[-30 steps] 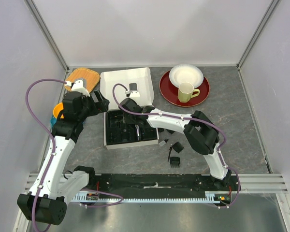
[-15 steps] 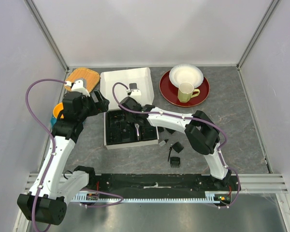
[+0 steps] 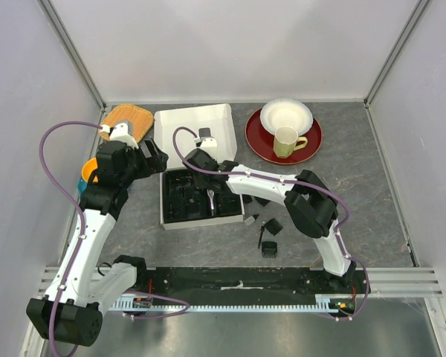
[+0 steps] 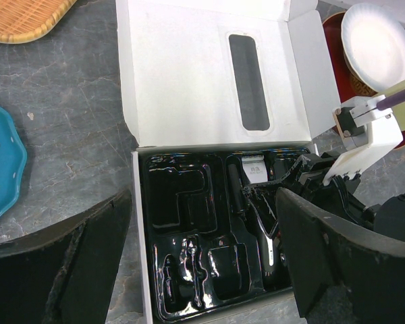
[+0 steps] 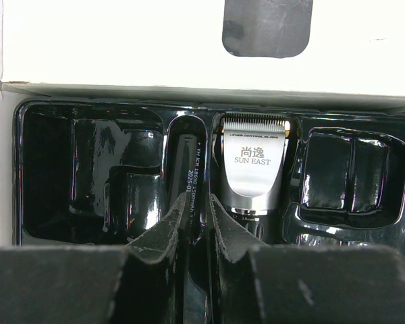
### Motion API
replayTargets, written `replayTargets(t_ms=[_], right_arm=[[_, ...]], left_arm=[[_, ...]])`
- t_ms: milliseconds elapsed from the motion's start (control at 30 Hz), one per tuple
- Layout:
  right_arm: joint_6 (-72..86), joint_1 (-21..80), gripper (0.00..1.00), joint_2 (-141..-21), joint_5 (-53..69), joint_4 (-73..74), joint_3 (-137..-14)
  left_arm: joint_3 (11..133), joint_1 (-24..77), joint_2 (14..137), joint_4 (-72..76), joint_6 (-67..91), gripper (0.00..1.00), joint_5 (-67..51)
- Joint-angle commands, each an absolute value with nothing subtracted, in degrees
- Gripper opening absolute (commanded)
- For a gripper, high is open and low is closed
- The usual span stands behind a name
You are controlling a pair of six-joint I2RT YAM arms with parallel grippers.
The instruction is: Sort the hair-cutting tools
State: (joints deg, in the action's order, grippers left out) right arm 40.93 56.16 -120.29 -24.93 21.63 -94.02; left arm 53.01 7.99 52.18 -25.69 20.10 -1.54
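Black comb attachments, at least three, lie loose with one thin cleaning brush toward the near edge, just right of the white box. One clipper lies in the box's black tray mid-table, its silver head pointing at the far edge. The right gripper hangs over the tray with the clipper just right of its fingers. These stand narrow, astride a slim black lettered piece in the neighbouring slot; whether they pinch it I cannot tell. The left gripper hovers above the same tray, spread wide and holding nothing. Beyond lies one open lid. One blue dish sits by the left edge and one wicker tray at the far-left corner. Toward the far right are one red plate, one white bowl and one pale mug.
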Motion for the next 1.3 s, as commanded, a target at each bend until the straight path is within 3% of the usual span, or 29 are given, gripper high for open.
replayTargets(t_ms=[0,600,1000,1267], right_arm=[[41.05,56.78,0.22,-117.69,-24.87,20.92,-95.27],[43.24,57.3,0.25,-118.03,-23.03,22.06,-93.69],[44.47,57.04,0.13,-121.02,-21.18,23.82,-94.48],[45.18,56.51,0.13,-122.7,-19.6,25.31,-95.62]], left_arm=[[53.79,7.82,51.42,-25.22,21.62,0.93,-0.7],[53.88,7.74,51.24,-25.14,21.53,0.93,-0.61],[53.88,7.82,51.33,-25.31,21.62,0.93,-0.61],[53.88,7.82,51.24,-25.31,21.62,0.93,-0.53]])
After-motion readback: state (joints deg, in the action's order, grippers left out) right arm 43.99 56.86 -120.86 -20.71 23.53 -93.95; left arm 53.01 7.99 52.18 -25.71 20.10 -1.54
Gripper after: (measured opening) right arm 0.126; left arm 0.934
